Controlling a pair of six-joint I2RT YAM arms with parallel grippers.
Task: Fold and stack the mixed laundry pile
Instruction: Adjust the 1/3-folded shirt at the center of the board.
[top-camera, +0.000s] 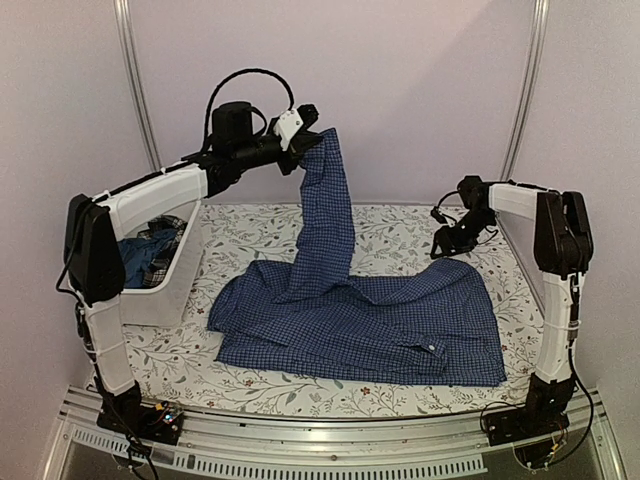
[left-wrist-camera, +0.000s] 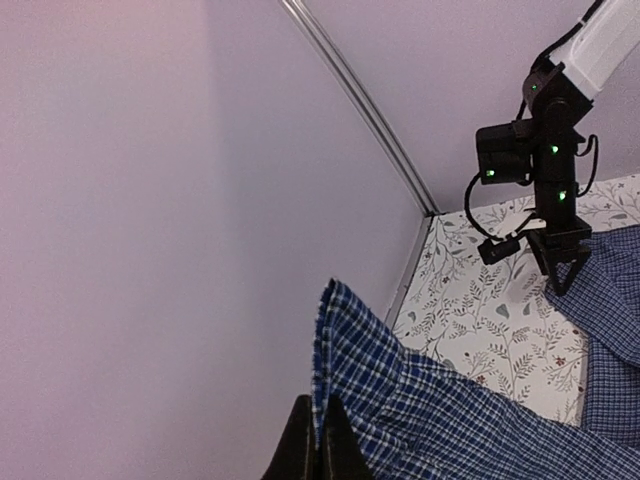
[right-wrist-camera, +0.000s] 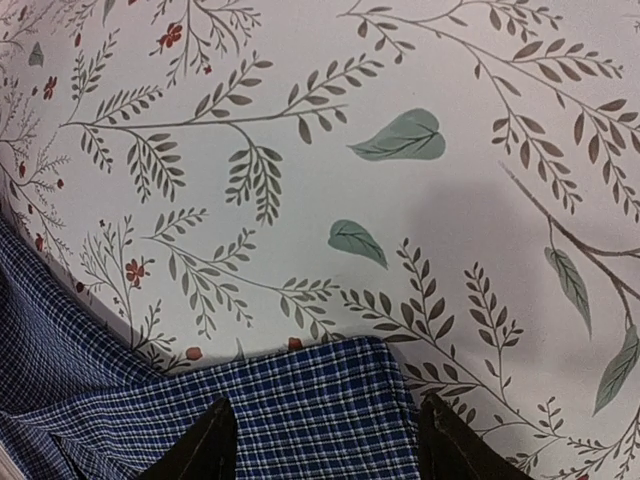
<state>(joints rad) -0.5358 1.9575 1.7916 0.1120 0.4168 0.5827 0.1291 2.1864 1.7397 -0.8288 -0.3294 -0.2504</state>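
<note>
Left hand (top-camera: 303, 138): raised high over the far side of the desk (top-camera: 330, 418), fingers (left-wrist-camera: 318, 440) pressed together, pinching an edge of the checked shirt (top-camera: 380, 320).
Checked shirt: mostly spread flat across the middle of the desk on the floral tablecloth (top-camera: 400, 235); one long strip rises steeply from the body of the shirt to the left hand.
Right hand (top-camera: 452, 247): low at the shirt's far right corner, fingers spread, a corner of the cloth lying between them, not clamped.
Tub (top-camera: 175, 275): white, at the desk's left side, just beside the shirt, partly behind the left arm (top-camera: 150, 195).
Other garments (top-camera: 150, 255): dark blue and plaid cloth bunched inside the tub.
</note>
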